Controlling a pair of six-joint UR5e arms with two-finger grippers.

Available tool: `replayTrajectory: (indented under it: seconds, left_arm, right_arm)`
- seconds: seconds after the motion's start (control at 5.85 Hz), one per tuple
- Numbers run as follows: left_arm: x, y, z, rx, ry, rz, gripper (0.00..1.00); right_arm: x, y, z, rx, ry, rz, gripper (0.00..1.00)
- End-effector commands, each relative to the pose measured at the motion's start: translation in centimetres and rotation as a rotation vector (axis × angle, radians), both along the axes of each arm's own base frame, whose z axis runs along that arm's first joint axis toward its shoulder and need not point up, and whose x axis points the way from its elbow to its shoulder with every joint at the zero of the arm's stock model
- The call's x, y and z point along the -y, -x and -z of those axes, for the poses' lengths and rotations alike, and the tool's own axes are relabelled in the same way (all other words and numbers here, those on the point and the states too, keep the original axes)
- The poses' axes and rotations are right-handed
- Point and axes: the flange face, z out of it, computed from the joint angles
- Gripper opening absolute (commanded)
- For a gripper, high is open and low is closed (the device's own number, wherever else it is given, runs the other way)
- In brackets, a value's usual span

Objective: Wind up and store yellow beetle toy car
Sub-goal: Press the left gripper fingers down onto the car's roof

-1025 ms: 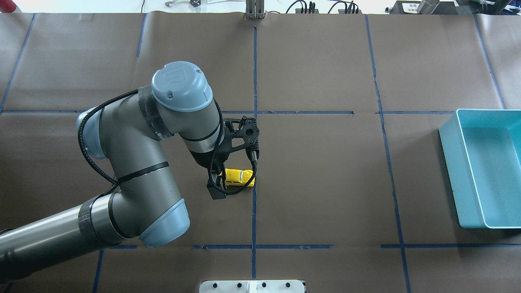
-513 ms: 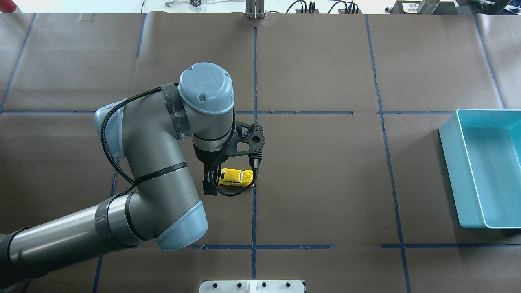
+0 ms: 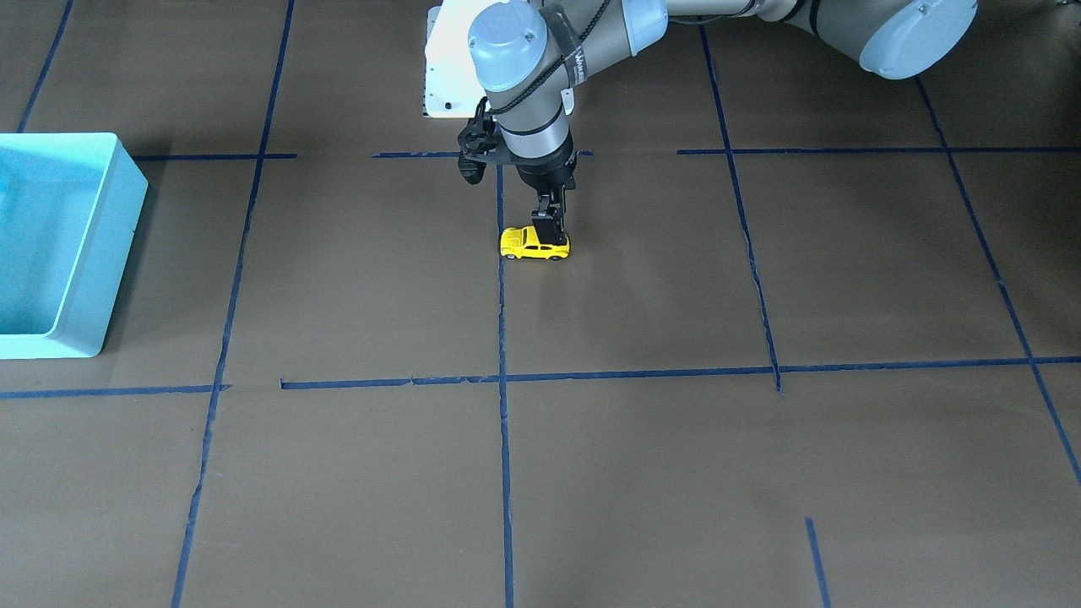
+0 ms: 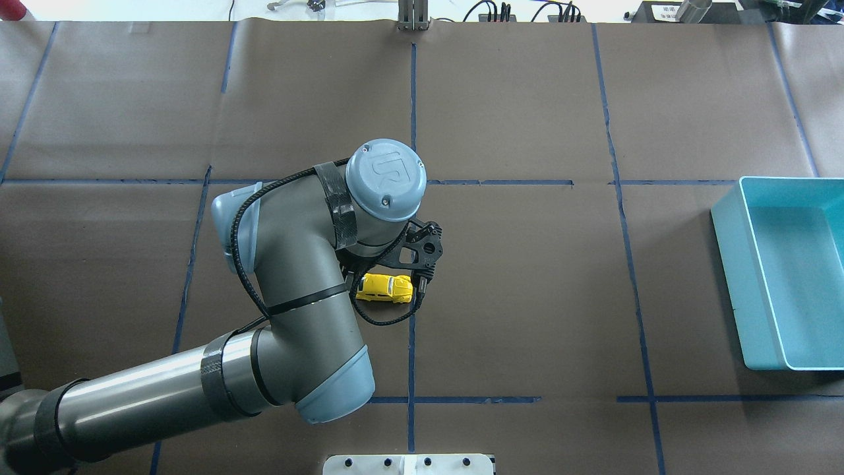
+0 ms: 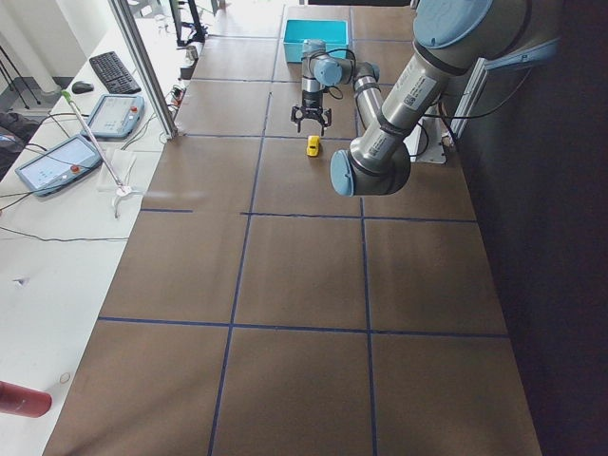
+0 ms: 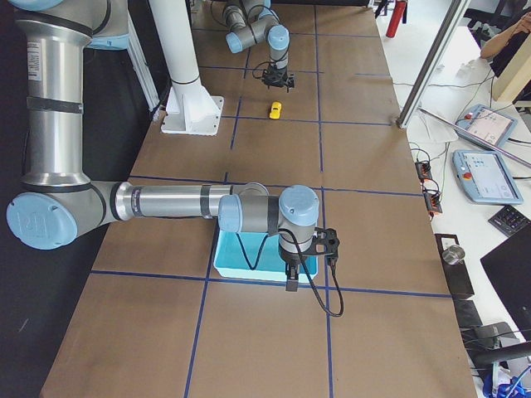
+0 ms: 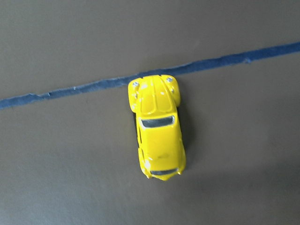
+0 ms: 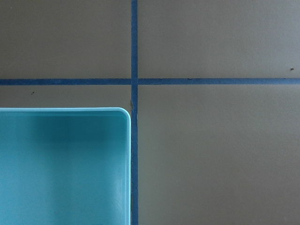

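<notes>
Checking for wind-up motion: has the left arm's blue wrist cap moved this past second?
Yes: the blue wrist cap went right, onto the centre tape line.

Car [image 4: 384, 287] at table [image 4: 527, 297] centre; bin [image 4: 728, 277] at the robot's right.
The car stands on the table just left of the centre tape line [image 4: 412, 343], one end touching it. The left gripper [image 3: 549, 225] hangs above the car. The bin sits on the right part of the table, well apart from the car; the right gripper [image 6: 292, 280] hangs over its outer rim.
</notes>
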Motion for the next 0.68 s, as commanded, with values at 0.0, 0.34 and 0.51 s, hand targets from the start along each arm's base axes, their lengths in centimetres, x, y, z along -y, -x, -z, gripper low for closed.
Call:
replayTrajectory:
  seconds: [0.0, 0.34, 0.51]
  left_arm:
    - [-1.3, -4.3, 0.3, -0.031, 0.038, 0.052, 1.0]
    - [-2.9, -6.6, 0.1, -0.028, 0.038, 0.026, 1.0]
    - [-2.3, -6.7, -0.1, -0.019, -0.002, 0.052, 1.0]
  right_arm:
    - [0.0, 0.0, -0.1, 0.0, 0.002, 0.0, 1.0]
    - [0.0, 0.0, -0.1, 0.0, 0.002, 0.0, 1.0]
    - [0.0, -0.1, -0.1, 0.0, 0.002, -0.002, 1.0]
